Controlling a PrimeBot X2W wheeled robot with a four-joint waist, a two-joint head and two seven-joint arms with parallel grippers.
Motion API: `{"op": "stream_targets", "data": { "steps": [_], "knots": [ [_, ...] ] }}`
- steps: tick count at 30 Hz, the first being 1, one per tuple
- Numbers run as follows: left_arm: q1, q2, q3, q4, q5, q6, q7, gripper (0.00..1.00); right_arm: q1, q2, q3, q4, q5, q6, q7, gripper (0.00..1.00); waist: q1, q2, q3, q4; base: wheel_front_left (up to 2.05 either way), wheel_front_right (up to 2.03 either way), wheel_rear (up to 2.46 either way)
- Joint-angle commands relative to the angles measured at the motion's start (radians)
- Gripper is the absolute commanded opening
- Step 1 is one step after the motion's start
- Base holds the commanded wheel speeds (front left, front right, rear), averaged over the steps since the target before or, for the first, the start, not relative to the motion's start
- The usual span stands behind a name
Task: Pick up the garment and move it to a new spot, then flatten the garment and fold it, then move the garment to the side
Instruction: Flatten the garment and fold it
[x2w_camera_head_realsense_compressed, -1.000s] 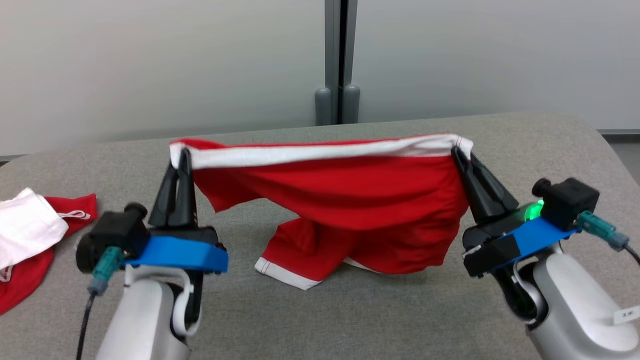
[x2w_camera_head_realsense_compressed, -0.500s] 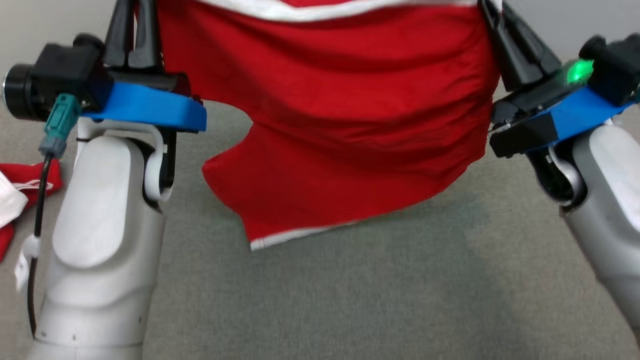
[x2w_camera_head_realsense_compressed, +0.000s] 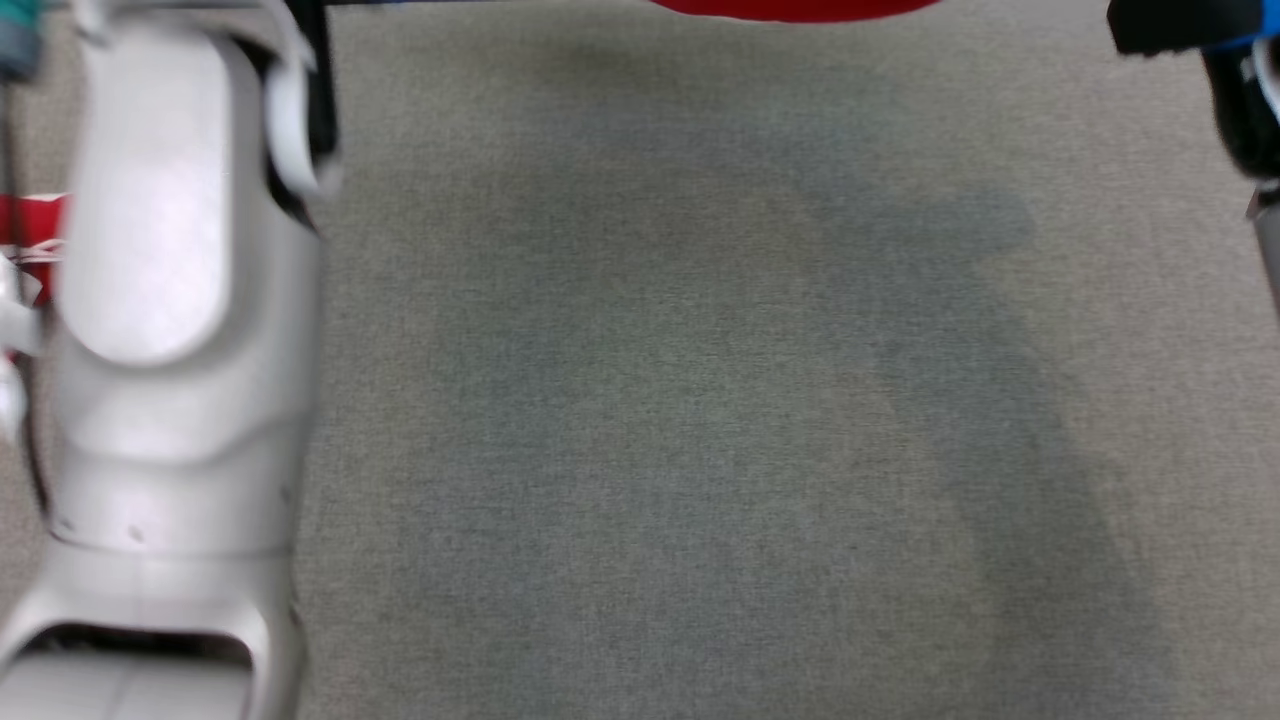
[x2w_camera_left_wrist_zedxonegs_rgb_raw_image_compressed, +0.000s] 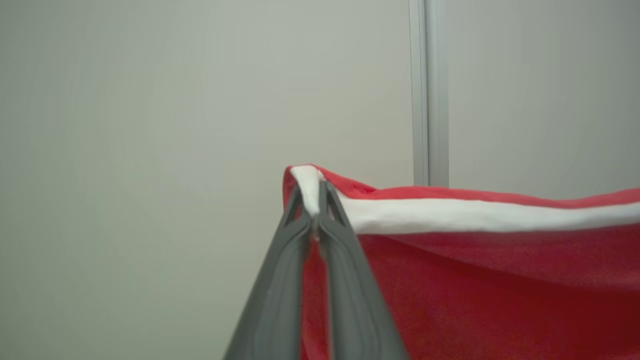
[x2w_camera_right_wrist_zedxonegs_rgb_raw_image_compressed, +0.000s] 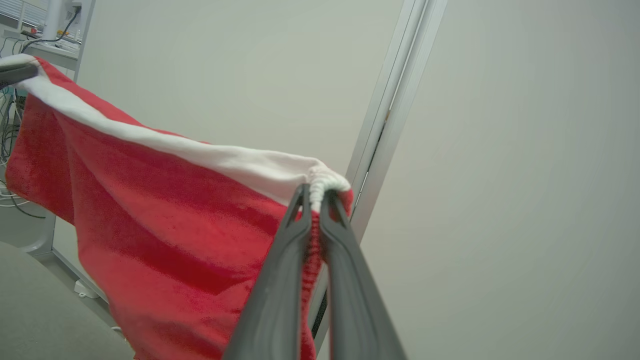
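Soft red garment (x2w_camera_left_wrist_zedxonegs_rgb_raw_image_compressed: 475, 290) w/ puckered white band (x2w_camera_left_wrist_zedxonegs_rgb_raw_image_compressed: 450, 215), L fingers (x2w_camera_left_wrist_zedxonegs_rgb_raw_image_compressed: 277, 290) & R fingers (x2w_camera_right_wrist_zedxonegs_rgb_raw_image_compressed: 277, 295) tight on its 2 ends.

I've got the garment (x2w_camera_left_wrist_zedxonegs_rgb_raw_image_compressed: 475, 290) up in the air: red cloth w/ a white band (x2w_camera_right_wrist_zedxonegs_rgb_raw_image_compressed: 200, 150) along its top edge, stretched between both grippers. The L gripper (x2w_camera_left_wrist_zedxonegs_rgb_raw_image_compressed: 314, 202) pinches one end of the band right at its tips. From there the band runs off to the right, approx level, w/ red fabric dropping below. The R gripper (x2w_camera_right_wrist_zedxonegs_rgb_raw_image_compressed: 316, 197) pinches the other end, bunched into small gathers at the tips. From that grip the band runs up and left toward the L fingers. Cloth under the band sags in soft diagonal folds. In the head view the bottom edge is a red sliver above the grey table (x2w_camera_head_realsense_compressed: 640, 420), btwn the two wrists.
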Motion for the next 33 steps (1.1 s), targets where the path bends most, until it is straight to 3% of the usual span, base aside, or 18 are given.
{"op": "stream_targets", "data": {
  "steps": [1, 8, 18, 26, 33],
  "knots": [
    [0.062, -0.008, -0.007, 0.019, -0.008, -0.005, -0.002, 0.0, 0.047, 0.002, 0.001, 0.004, -0.013, 0.0, -0.003, 0.0, -0.0001, -0.0003, 0.012, 0.015, 0.0, 0.0, 0.0],
    [0.301, -0.025, -0.023, 0.011, -0.077, 0.004, -0.003, 0.0, 0.27, 0.003, 0.031, -0.025, -0.02, 0.0, -0.004, 0.0, -0.0001, -0.0003, 0.003, 0.023, 0.0, 0.0, 0.0],
    [0.702, -0.023, -0.056, -0.055, -0.182, 0.028, -0.003, 0.0, 0.671, 0.079, -0.031, -0.176, 0.022, 0.0, -0.004, 0.0, -0.0001, -0.0003, -0.129, 0.005, 0.0, 0.0, 0.0],
    [0.955, -0.024, -0.023, -0.103, -0.195, 0.007, -0.003, 0.0, 0.933, 0.133, -0.036, -0.219, 0.013, 0.0, -0.004, 0.0, -0.0001, -0.0003, -0.304, -0.001, 0.0, 0.0, 0.0],
    [1.11, -0.024, -0.022, -0.126, -0.166, -0.017, -0.003, 0.0, 1.089, 0.152, -0.03, -0.233, 0.002, 0.0, -0.004, 0.0, -0.0001, -0.0003, -0.385, -0.004, 0.0, 0.0, 0.0]
  ]
}}
